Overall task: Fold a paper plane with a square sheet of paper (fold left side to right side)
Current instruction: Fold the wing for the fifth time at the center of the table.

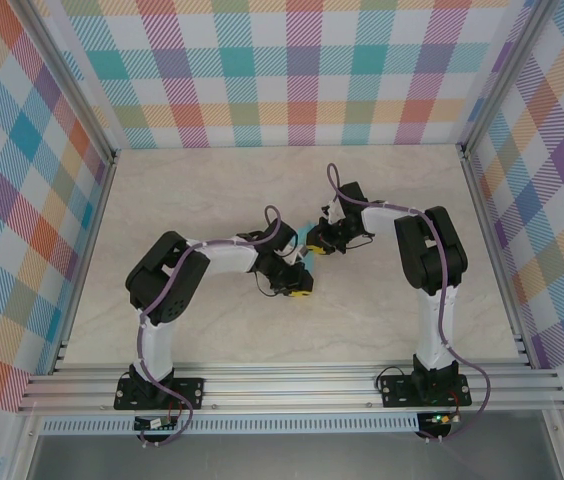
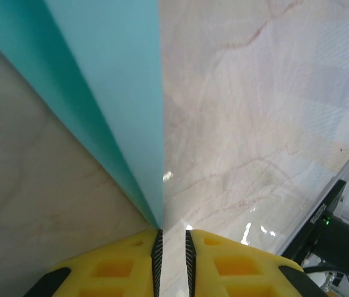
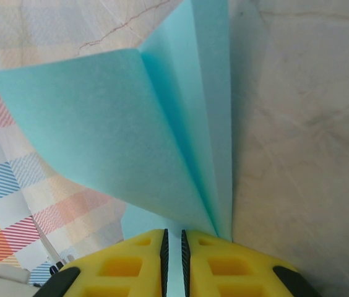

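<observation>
My left pincer (image 2: 172, 238) and my right pincer (image 3: 173, 238) are each slightly open at the folded turquoise paper (image 3: 119, 124), neither gripping it, near the middle of the marble table (image 1: 212, 190), its flaps splaying apart.

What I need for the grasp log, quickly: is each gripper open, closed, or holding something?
Left gripper: slightly open, holding nothing, beside the folded turquoise paper at its narrow end.
Right gripper: slightly open over the same paper, not gripping it.

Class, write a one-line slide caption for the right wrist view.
Right gripper slightly open at the folded turquoise paper, its layers fanning open over the marble table.
</observation>
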Robot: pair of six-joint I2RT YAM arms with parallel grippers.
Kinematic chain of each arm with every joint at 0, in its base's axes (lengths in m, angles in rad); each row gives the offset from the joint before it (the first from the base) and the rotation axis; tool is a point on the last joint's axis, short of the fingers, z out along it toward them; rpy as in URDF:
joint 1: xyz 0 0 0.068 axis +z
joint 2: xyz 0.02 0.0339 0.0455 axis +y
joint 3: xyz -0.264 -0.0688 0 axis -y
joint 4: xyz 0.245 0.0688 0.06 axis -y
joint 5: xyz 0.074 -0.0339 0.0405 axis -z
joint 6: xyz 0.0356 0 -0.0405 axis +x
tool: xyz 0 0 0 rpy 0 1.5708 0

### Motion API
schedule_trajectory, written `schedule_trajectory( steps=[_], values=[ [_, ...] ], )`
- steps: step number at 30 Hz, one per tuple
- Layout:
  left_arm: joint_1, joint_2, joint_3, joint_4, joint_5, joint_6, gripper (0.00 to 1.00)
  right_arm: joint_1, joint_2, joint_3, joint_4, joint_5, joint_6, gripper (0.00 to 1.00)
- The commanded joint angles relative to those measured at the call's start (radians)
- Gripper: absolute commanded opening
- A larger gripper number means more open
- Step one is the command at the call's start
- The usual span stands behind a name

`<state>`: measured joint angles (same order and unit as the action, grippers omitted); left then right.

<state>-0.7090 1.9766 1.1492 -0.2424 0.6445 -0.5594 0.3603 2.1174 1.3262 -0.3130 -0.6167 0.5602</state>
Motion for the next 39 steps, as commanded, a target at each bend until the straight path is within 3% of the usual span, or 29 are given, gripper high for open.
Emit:
schedule_trajectory(
  steps=[1, 9, 21, 31, 39],
  values=[
    [-0.024, -0.069, -0.045, -0.071, 0.026, 0.007, 0.19, 0.011, 0.069, -0.015, -0.077, 0.083, -0.012, 0.15],
    [0.028, -0.176, -0.054, 0.05, 0.013, -0.039, 0.19, 0.01, 0.068, -0.011, -0.083, 0.085, -0.014, 0.15],
    [0.029, 0.008, 0.124, 0.034, -0.024, 0.015, 0.19, 0.011, 0.067, -0.007, -0.087, 0.078, -0.016, 0.15],
    [0.031, 0.064, 0.074, 0.044, -0.064, -0.008, 0.18, 0.009, 0.042, -0.029, -0.035, 0.051, -0.004, 0.15],
    [0.037, 0.087, 0.081, -0.017, -0.056, -0.005, 0.16, -0.024, -0.092, -0.071, 0.068, 0.011, 0.004, 0.15]
  ],
)
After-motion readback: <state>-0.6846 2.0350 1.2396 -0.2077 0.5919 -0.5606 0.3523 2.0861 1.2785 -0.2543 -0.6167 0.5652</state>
